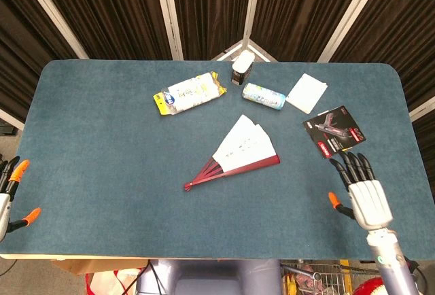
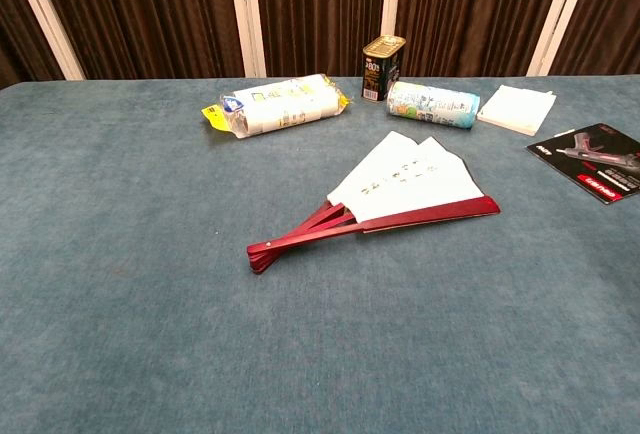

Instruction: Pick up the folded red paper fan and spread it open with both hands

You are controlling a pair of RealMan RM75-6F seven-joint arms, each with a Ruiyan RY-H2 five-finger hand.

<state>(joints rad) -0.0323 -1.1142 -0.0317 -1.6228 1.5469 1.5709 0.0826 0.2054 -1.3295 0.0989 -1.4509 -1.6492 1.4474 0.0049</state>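
From the head view, both arms show at the near edge of the blue desk (image 1: 102, 139): the left robot hand (image 1: 8, 196) sits at the near left edge, only partly in frame, orange-tipped fingers apart and holding nothing, while the right robot hand (image 1: 361, 196) hovers over the near right side with fingers straight, spread and empty, well apart from the red paper fan (image 1: 234, 155). That fan lies flat near the desk's middle, partly spread — white leaf with small writing, red ribs meeting at a pivot toward the near left. Behind it lie a yellow-ended packet (image 1: 189, 93), a dark can (image 1: 241, 68), a lying bottle (image 1: 264, 96), a white pad (image 1: 306, 93) and a black leaflet (image 1: 334, 131). Seen from the chest view, neither robot hand appears; the fan's bottom red guard stick reads clearly.
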